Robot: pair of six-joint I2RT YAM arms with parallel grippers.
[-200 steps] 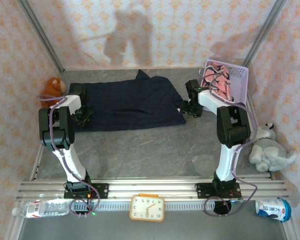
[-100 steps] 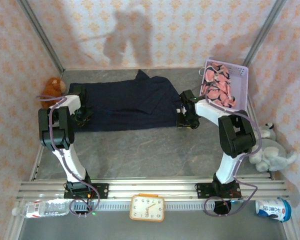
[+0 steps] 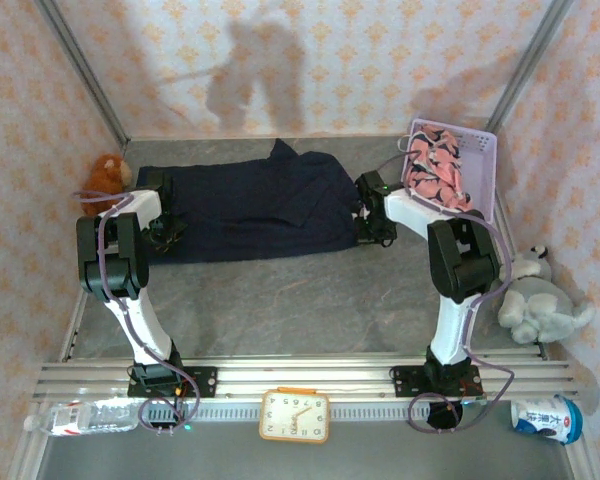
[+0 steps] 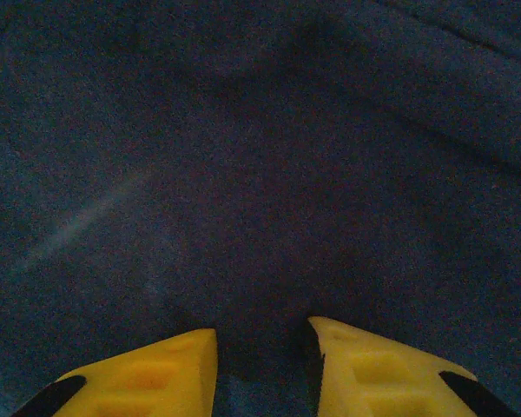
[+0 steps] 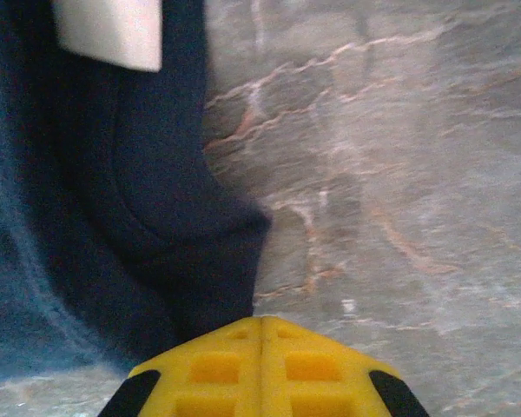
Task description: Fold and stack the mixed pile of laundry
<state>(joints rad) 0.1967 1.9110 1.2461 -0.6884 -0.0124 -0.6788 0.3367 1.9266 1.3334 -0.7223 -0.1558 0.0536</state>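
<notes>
Dark navy garment (image 3: 250,205) is spread flat at the table's (image 3: 300,290) rear. Pink printed garment (image 3: 435,165) is heaped in the lavender basket (image 3: 483,150). Left claw (image 4: 260,343) is seen slightly apart over navy cloth. Right claw (image 5: 260,323) is pressed together at the navy garment's right edge.

On the grey marbled table (image 3: 280,300): navy garment (image 3: 250,205) spread along the far edge, lavender basket (image 3: 483,165) (far right corner), brown plush toy (image 3: 105,175) left edge, grey plush toy (image 3: 540,300) right edge

Right tool (image 3: 366,230) slid left to navy garment (image 3: 250,205) (its right edge).
</notes>
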